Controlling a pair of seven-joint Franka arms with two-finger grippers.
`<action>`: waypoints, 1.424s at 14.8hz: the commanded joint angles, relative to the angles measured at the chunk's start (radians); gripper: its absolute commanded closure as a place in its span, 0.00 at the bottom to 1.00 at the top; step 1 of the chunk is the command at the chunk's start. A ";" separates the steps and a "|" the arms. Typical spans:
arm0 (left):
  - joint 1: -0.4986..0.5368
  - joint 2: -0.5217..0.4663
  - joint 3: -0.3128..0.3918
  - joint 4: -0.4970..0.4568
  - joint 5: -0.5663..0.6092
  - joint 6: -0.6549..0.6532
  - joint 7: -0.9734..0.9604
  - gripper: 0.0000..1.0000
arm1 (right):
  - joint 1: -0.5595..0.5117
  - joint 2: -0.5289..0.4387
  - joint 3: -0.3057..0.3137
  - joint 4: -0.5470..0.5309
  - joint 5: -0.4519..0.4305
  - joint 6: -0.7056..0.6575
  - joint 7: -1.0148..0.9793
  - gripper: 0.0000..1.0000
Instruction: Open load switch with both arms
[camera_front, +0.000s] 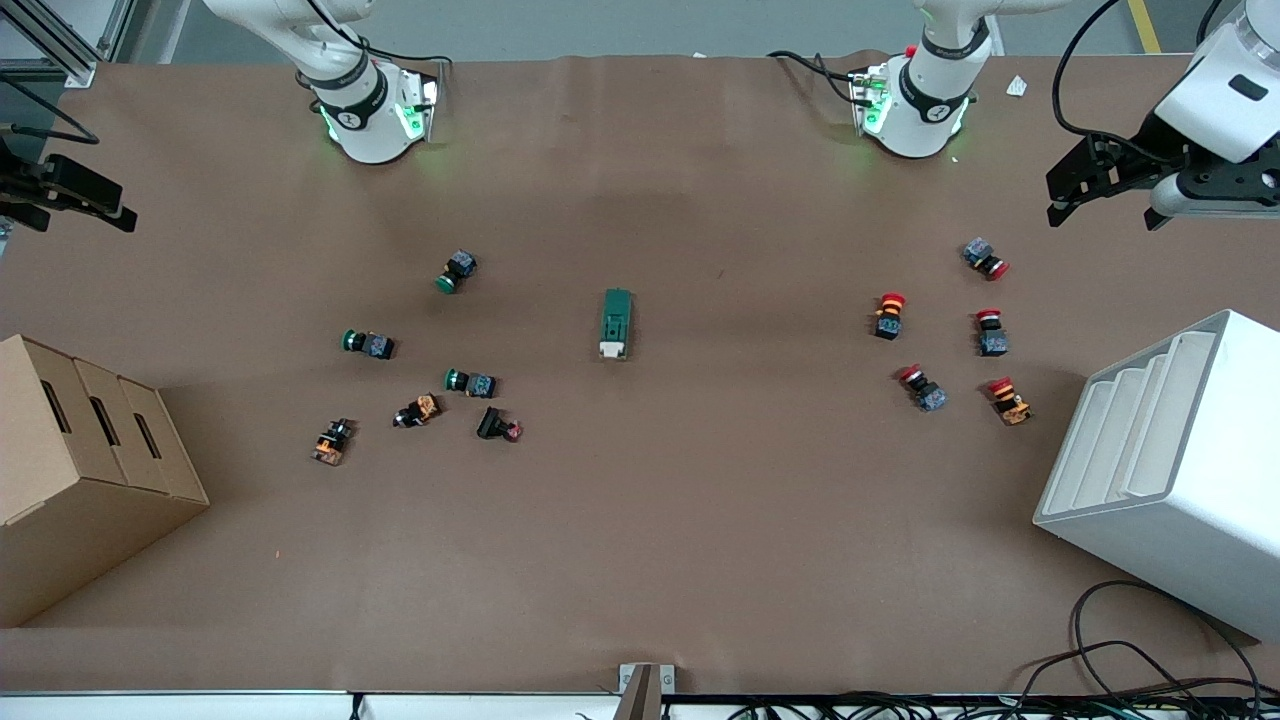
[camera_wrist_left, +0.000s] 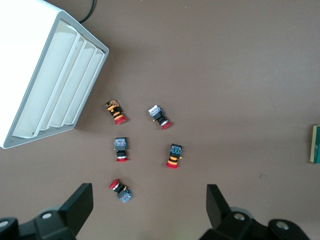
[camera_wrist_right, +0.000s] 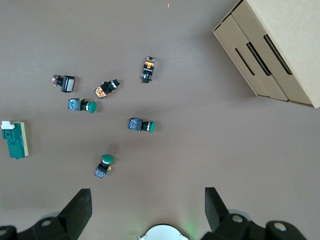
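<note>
front view: load switch (camera_front: 616, 323), dark green, white toggle at the camera-near end, lying mid-table, well apart from both grippers; left gripper (camera_front: 1085, 187) hangs spread wide over the left arm's end of the table, right gripper (camera_front: 75, 195) over the right arm's end. left wrist view: fingers (camera_wrist_left: 80, 205) wide, empty, red push-buttons (camera_wrist_left: 171, 155) below. right wrist view: fingers (camera_wrist_right: 78, 209) wide, empty; switch likely light, rigid, smooth: pinch its long sides, other gripper works the toggle.
</note>
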 joint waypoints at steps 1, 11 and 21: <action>-0.005 -0.014 -0.005 -0.003 -0.017 -0.006 0.005 0.00 | 0.011 -0.025 -0.005 -0.026 -0.020 0.021 -0.024 0.00; -0.046 0.213 -0.462 0.018 0.085 0.179 -0.581 0.00 | 0.024 -0.005 -0.003 0.001 -0.033 0.013 -0.016 0.00; -0.532 0.656 -0.499 0.003 0.646 0.466 -1.458 0.00 | 0.057 0.283 -0.002 -0.029 -0.043 0.174 0.133 0.00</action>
